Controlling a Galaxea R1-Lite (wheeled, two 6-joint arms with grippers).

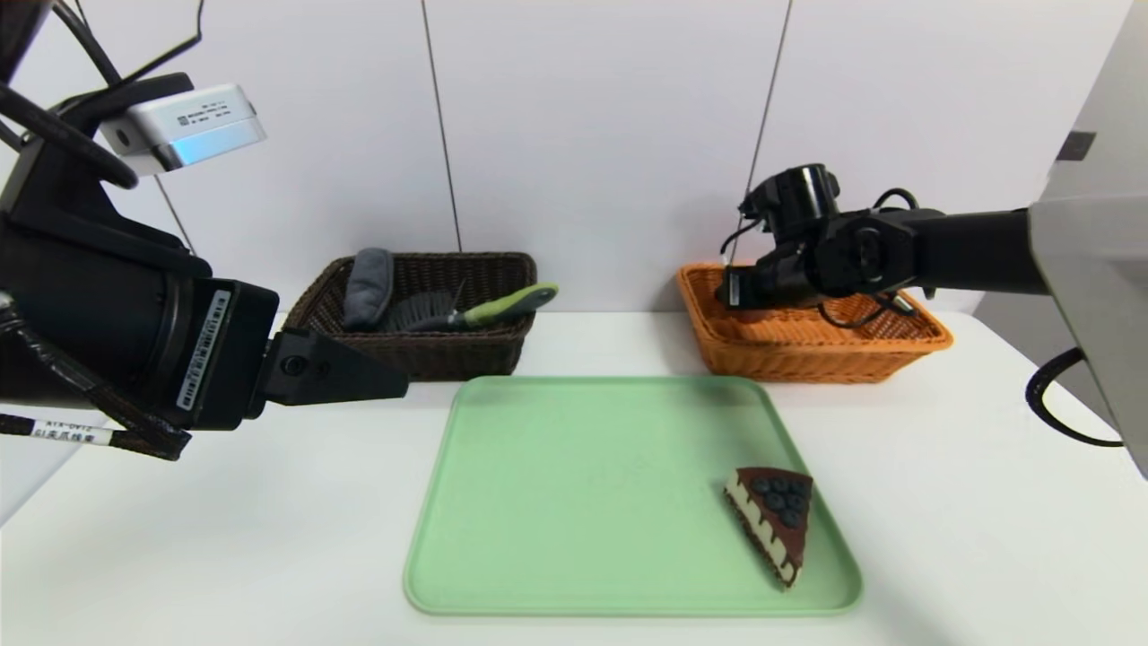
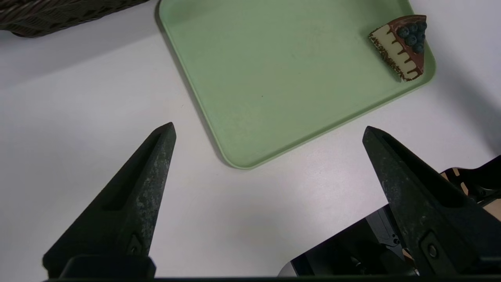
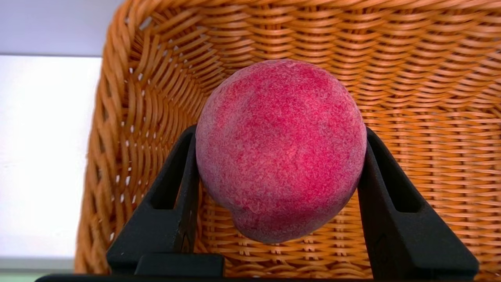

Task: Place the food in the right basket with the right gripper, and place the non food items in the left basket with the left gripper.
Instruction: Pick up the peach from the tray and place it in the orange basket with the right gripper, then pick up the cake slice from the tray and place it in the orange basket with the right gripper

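Gripping a red peach [image 3: 281, 150] between its fingers, the right claw [image 3: 280, 188] hangs inside the orange basket [image 1: 906, 345], upper right; left claw [image 2: 270, 156] spread wide, empty, over the counter [image 2: 78, 117].

Left claw [image 2: 268, 131] gapes beside tray [image 2: 274, 98] holding cake slice [image 2: 401, 47].

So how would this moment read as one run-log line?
right gripper: shut on red peach, over orange wicker basket | left gripper: open, parked | chocolate cake slice: on green tray
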